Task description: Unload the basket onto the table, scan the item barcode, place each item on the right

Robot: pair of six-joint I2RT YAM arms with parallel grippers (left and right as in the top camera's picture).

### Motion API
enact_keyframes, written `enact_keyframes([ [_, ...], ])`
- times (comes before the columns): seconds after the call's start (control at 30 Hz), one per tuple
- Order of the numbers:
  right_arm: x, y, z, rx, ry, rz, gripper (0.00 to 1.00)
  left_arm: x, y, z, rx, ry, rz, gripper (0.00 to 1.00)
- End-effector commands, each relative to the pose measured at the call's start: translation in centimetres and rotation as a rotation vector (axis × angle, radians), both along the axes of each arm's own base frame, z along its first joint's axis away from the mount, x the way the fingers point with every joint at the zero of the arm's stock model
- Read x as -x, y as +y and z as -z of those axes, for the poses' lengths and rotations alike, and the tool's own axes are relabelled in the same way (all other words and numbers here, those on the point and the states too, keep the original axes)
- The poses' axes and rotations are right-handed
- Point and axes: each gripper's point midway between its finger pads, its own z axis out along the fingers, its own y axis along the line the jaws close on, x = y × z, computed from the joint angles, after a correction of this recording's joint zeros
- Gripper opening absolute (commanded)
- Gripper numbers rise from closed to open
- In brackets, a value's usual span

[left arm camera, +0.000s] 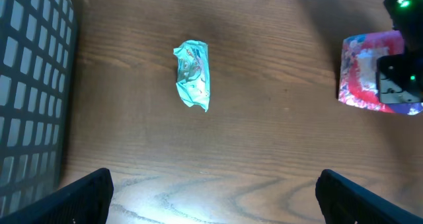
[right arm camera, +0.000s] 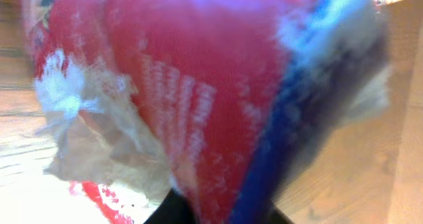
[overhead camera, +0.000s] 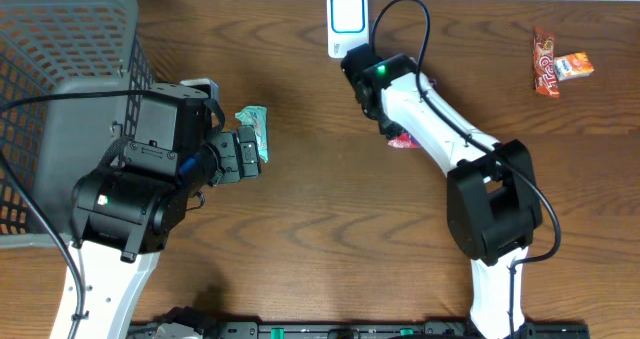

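Overhead, the wooden table (overhead camera: 320, 209) carries a grey mesh basket (overhead camera: 60, 39) in its upper left corner, and the two arms fill much of the middle. The right arm (overhead camera: 440, 129) reaches toward the white-and-blue scanner (overhead camera: 346, 19) at the top edge. It hides most of the red packet (left arm camera: 367, 72), which sits just short of the scanner. The left wrist view shows the right gripper (left arm camera: 395, 85) pinching that packet along one side. The right wrist view shows only the packet, blurred. The left gripper (overhead camera: 238, 157) hangs with its fingers spread wide beside a crumpled teal packet (left arm camera: 193, 75) lying loose. Two snack bars (overhead camera: 545, 61) lie far right, touching.
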Motion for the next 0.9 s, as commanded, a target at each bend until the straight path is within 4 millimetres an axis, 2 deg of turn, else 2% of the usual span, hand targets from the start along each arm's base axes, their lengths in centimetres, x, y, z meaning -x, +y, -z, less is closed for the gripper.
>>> enact_keyframes([
  [0.0,0.9,4.4,1.3,-0.150,0.040,-0.066,0.27,-0.1,0.3,-0.3,-0.011,-0.010,-0.007,0.98],
  [0.03,1.0,5.7,1.4,-0.190,0.048,-0.091,0.34,-0.1,0.3,-0.3,-0.011,-0.010,-0.007,0.98],
  [0.13,1.0,9.3,0.7,-0.306,0.045,-0.141,0.36,-0.1,0.3,-0.3,-0.010,-0.010,-0.006,0.98],
  [0.17,0.8,10.4,0.1,-0.341,0.038,-0.154,0.40,-0.1,0.3,-0.3,-0.011,-0.010,-0.007,0.98],
  [0.2,0.5,11.5,-0.7,-0.381,0.026,-0.169,0.48,-0.1,0.3,-0.3,-0.011,-0.010,-0.007,0.98],
  [0.23,0.1,12.4,-1.7,-0.417,0.015,-0.182,0.51,-0.1,0.3,-0.3,-0.011,-0.011,-0.007,0.98],
  [0.33,-0.7,13.7,-4.9,-0.495,-0.011,-0.199,0.55,-0.1,0.3,-0.3,-0.011,-0.010,-0.007,0.98],
  [0.4,-1.4,13.5,-6.6,-0.514,-0.023,-0.219,0.55,-0.1,0.3,-0.3,-0.011,-0.010,-0.007,0.98],
  [0.43,-1.6,13.1,-7.2,-0.515,-0.031,-0.215,0.60,-0.1,0.3,-0.3,-0.011,-0.010,-0.007,0.98],
  [0.53,-2.8,10.7,-8.0,-0.501,-0.035,-0.202,0.64,-0.1,0.3,-0.3,-0.011,-0.011,-0.007,0.98],
  [0.57,-3.2,9.1,-7.8,-0.511,-0.015,-0.188,0.67,-0.1,0.3,-0.3,-0.010,-0.010,-0.006,0.98],
  [0.63,-3.4,7.8,-6.9,-0.585,0.051,-0.207,0.67,-0.1,0.3,-0.3,-0.011,-0.010,-0.007,0.98],
  [0.87,-3.1,6.3,-4.3,-1.005,0.201,-0.313,0.69,-0.1,0.3,-0.3,-0.011,-0.010,-0.007,0.98],
])
